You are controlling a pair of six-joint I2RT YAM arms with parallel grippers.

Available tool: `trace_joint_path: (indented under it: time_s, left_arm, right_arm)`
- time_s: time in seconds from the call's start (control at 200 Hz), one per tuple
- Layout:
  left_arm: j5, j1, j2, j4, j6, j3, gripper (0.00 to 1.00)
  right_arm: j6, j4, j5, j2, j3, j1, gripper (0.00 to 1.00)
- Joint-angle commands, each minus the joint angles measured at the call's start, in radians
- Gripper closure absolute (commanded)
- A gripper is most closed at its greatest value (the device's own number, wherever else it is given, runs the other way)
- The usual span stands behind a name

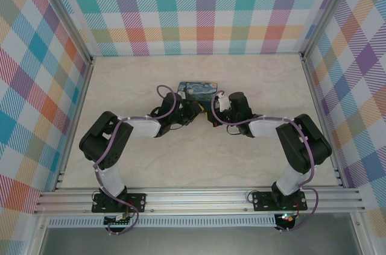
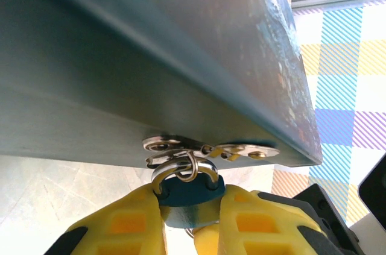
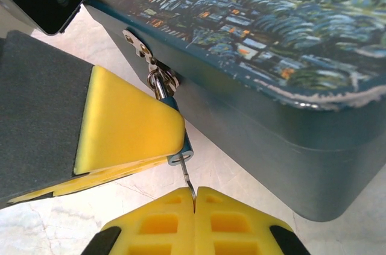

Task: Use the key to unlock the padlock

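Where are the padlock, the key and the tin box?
padlock [image 2: 188, 193], left wrist view, blue body.
key [image 3: 186, 176], right wrist view, thin metal shaft.
tin box [image 3: 265, 128], right wrist view, front wall.

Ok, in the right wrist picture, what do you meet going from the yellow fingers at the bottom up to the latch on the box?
The right gripper → key → padlock → shackle → hasp.
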Motion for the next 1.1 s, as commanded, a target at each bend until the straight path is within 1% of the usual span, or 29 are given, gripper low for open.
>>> trace_joint_path:
  time_s: [0.0, 0.045, 0.085, 0.355, 0.59, 0.695, 0.8, 0.865, 0.94, 1.035, 1.095]
  left_arm:
    - [0.090, -0.046, -0.013, -0.065, -0.026, 0.024, 0.85]
    - [0.090, -0.046, -0.018, -0.062, -0.035, 0.024, 0.85]
    - [0.089, -0.046, -0.020, -0.059, -0.042, 0.025, 0.85]
    - [0.092, -0.047, -0.027, -0.043, -0.066, 0.027, 0.86]
    - [0.088, -0.049, -0.019, -0.050, -0.056, 0.013, 0.86]
    - [0.086, -0.050, -0.011, -0.038, -0.063, 0.000, 0.86]
    - [0.091, -0.054, 0.004, -0.018, -0.070, 0.000, 0.86]
    - [0.088, -0.056, 0.011, -0.013, -0.070, 0.000, 0.85]
    - [0.081, -0.058, 0.021, -0.007, -0.070, -0.004, 0.83]
    - [0.072, -0.058, 0.038, 0.003, -0.072, -0.007, 0.78]
    - [0.070, -0.058, 0.049, 0.008, -0.073, -0.009, 0.74]
  right_arm:
    - [-0.036, 0.197, -0.005, -0.004, 0.024, 0.029, 0.98]
    - [-0.032, 0.198, -0.006, 0.004, 0.020, 0.032, 0.98]
    - [-0.031, 0.238, -0.002, 0.008, 0.017, 0.039, 0.98]
    - [-0.034, 0.252, 0.013, 0.034, 0.008, 0.054, 0.98]
    - [0.004, 0.254, -0.010, -0.004, 0.023, 0.048, 0.98]
    - [0.067, 0.230, -0.044, -0.018, 0.048, 0.043, 0.98]
    - [0.202, 0.233, -0.094, -0.010, 0.054, 0.044, 0.98]
    - [0.263, 0.235, -0.089, -0.004, 0.035, 0.048, 0.98]
    - [0.289, 0.213, -0.068, -0.001, 0.011, 0.048, 0.98]
    - [0.304, 0.092, -0.060, 0.012, 0.011, 0.048, 0.99]
    - [0.339, 0.067, -0.062, 0.026, 0.004, 0.048, 0.99]
